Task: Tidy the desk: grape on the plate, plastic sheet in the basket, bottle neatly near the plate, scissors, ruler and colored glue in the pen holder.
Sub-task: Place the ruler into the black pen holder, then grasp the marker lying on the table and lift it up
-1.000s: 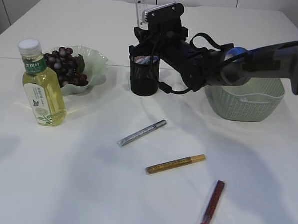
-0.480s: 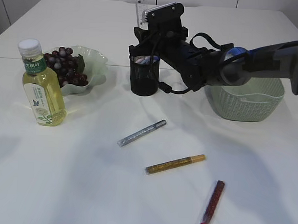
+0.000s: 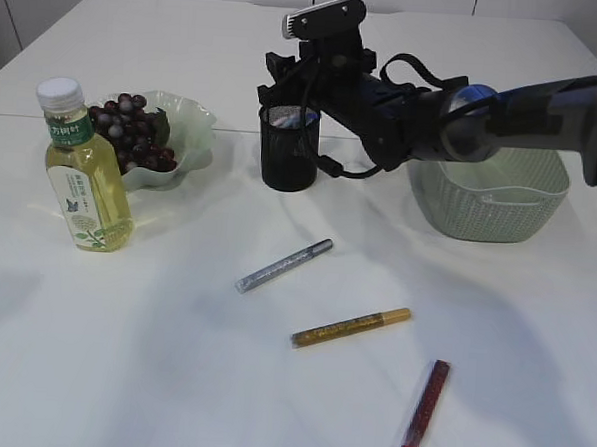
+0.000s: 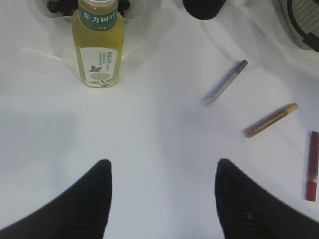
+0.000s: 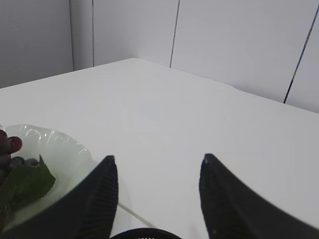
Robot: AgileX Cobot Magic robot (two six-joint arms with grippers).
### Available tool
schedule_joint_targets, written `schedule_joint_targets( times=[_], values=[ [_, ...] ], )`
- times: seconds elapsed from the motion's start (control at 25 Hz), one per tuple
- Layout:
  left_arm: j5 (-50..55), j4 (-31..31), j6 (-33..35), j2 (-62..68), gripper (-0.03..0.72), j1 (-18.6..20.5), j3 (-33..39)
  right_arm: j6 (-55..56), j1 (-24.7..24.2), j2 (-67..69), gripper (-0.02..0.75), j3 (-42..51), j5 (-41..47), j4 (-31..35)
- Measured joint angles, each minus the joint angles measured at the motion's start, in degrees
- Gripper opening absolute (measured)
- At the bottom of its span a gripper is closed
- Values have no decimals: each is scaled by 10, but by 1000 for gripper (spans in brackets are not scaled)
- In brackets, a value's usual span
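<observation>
The right gripper (image 5: 157,191) hung just above the black mesh pen holder (image 3: 288,148) toward the counter's (image 3: 171,357) far edge, its fingers (image 5: 102,199) parted and gripping nothing. The left gripper (image 4: 162,199) hovered over bare counter, fingers wide apart and empty. Silver (image 3: 284,265), gold (image 3: 351,327) and red (image 3: 422,414) glitter glue pens lay toward the near edge.

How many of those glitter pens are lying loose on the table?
3: a silver pen nearest the black holder, a gold pen just below it, and a red pen by the front edge. More may be hidden inside the holder.
</observation>
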Motion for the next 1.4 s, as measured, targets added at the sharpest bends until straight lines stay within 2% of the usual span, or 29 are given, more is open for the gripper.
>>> schedule_joint_targets(
  times=[0.24,0.48,0.64,0.96,1.24,1.4],
  values=[
    [0,0,0,0,477,0,0,14,0,-7,421,-30,81,2],
    [0,0,0,0,477,0,0,17,0,-74,421,-36,194,16],
    [0,0,0,0,477,0,0,27,0,-140,421,-37,310,50],
    [13,1,0,0,477,0,0,32,0,-253,419,-37,596,138],
    [28,2,0,0,477,0,0,32,0,-292,418,-38,825,162],
    [30,4,0,0,477,0,0,32,0,-292,418,-38,928,165]
  ],
)
